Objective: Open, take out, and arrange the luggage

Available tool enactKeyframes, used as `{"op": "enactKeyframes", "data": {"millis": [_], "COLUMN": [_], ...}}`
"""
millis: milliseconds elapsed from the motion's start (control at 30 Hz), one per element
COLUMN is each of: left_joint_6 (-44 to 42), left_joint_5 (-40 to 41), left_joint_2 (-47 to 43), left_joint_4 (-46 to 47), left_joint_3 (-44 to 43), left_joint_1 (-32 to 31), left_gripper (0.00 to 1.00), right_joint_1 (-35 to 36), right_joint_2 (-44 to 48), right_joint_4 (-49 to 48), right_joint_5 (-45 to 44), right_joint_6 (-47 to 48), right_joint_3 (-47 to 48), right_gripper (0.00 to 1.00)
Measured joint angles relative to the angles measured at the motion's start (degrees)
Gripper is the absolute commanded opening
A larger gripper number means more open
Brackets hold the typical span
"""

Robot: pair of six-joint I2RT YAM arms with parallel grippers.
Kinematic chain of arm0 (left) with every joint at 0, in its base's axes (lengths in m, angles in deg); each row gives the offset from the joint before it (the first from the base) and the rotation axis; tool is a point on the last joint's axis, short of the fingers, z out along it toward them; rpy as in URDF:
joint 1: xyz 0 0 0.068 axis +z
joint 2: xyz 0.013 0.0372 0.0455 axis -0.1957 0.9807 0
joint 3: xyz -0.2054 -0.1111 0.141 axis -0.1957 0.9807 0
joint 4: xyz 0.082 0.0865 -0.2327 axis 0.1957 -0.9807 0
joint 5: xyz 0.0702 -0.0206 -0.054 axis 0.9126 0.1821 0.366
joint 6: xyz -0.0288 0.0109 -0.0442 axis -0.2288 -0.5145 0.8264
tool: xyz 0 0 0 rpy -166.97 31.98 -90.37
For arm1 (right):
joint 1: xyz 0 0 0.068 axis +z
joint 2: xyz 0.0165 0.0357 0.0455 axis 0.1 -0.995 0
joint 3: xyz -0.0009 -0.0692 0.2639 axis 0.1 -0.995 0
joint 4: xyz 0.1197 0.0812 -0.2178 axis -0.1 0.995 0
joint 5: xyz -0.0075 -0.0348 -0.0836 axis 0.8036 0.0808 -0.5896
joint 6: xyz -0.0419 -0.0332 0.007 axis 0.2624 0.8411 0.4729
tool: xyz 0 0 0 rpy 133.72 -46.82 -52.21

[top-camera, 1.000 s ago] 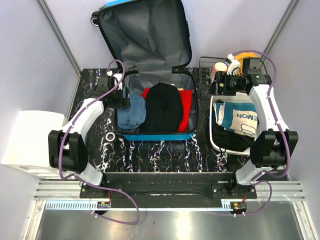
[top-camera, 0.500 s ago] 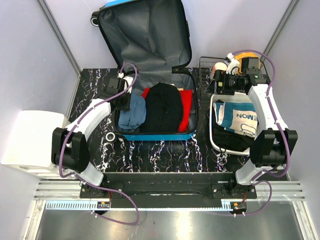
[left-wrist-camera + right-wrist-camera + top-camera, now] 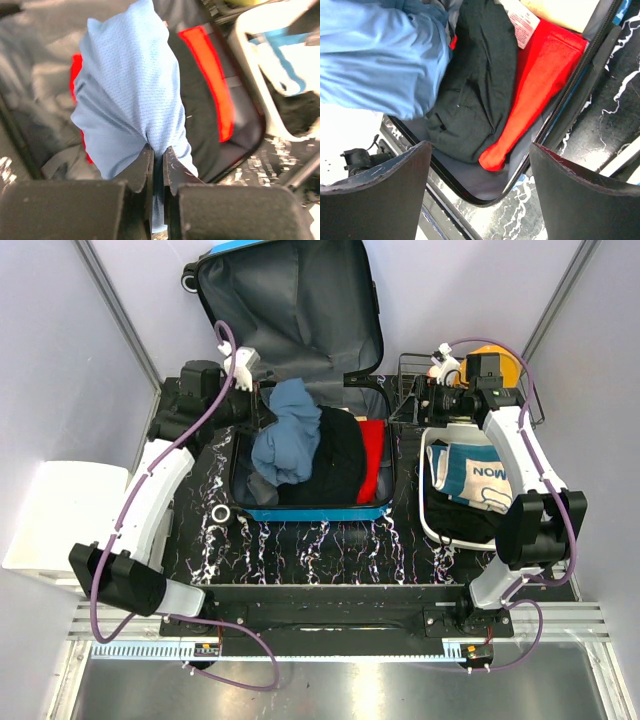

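The luggage (image 3: 310,512) lies open on the table, its grey-lined lid (image 3: 290,310) leaning against the back wall. Inside are a black garment (image 3: 340,455) and a red garment (image 3: 372,455). My left gripper (image 3: 262,405) is shut on a light blue garment (image 3: 290,435) and holds it bunched up above the luggage. In the left wrist view the jaws (image 3: 158,152) pinch the blue fabric (image 3: 130,90). My right gripper (image 3: 425,400) hangs open over the luggage's right edge. Nothing is between its fingers (image 3: 480,150), and the black garment (image 3: 480,75) and red garment (image 3: 540,85) lie below.
A white bin (image 3: 430,520) at the right holds a blue-and-white cloth (image 3: 475,475). Behind it stands a wire basket (image 3: 410,375) with an orange object (image 3: 490,352). Another white bin (image 3: 60,520) sits off the table's left edge. A small ring (image 3: 221,513) lies near the luggage's front left corner.
My left gripper closed on the light blue garment and raised it up and back out of the luggage. The right gripper shifted slightly left, still open.
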Motion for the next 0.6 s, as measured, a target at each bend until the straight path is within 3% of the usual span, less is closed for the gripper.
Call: {"op": "enactKeyframes", "data": {"millis": [167,367,533,600], "left_joint_6": [8.1,18.9,18.5,16.2], "left_joint_5": [-7.9,-14.5,-16.2,-16.2], "left_joint_2": [-0.5,2.3,3.9,5.3], "left_joint_4": [3.5,13.3,17.0,16.2], "left_joint_3": [-5.1,-5.1,1.6,3.3], "left_joint_1": [-3.1,-6.1,-1.9,0.5], "left_gripper": [0.0,0.0,0.0,0.0], "right_joint_1": [0.0,0.0,-0.1,-0.1], "right_joint_2": [-0.7,-0.9,-0.8,-0.8], "right_joint_4": [-1.9,-2.1,-2.3,-2.3], "right_joint_5": [0.9,0.5,0.3,0.8], "right_joint_6": [-1.6,-1.8,-1.8,-2.0], "right_joint_3": [0.0,-0.1,-1.1,-1.9], "right_gripper": [0.9,0.9,0.9,0.95]}}
